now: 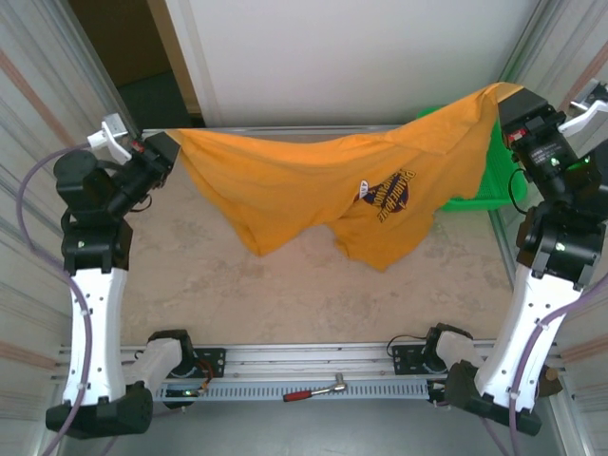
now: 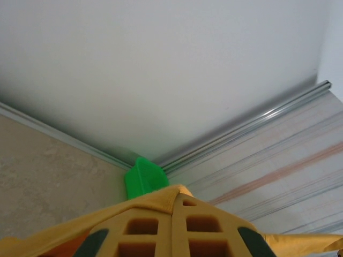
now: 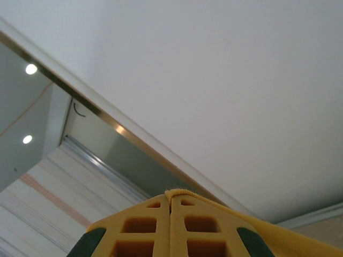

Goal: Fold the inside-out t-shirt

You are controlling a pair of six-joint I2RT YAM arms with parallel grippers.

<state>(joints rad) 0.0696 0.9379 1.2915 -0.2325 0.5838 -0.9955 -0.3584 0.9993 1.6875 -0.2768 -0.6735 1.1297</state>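
Beige tabletop [image 1: 285, 285], t-shirt [image 1: 313, 180] hanging between left tool [image 2: 172, 213] and right tool [image 3: 170, 203], both clamped on it

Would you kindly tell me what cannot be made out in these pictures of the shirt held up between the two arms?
- Top view: lettering in the graphic on the t-shirt is too small to read.
- Top view: the green basket is largely hidden behind the t-shirt; its contents cannot be told.
- Wrist views: the bottom edge cuts off the cloth pinched by the left gripper and the right gripper.
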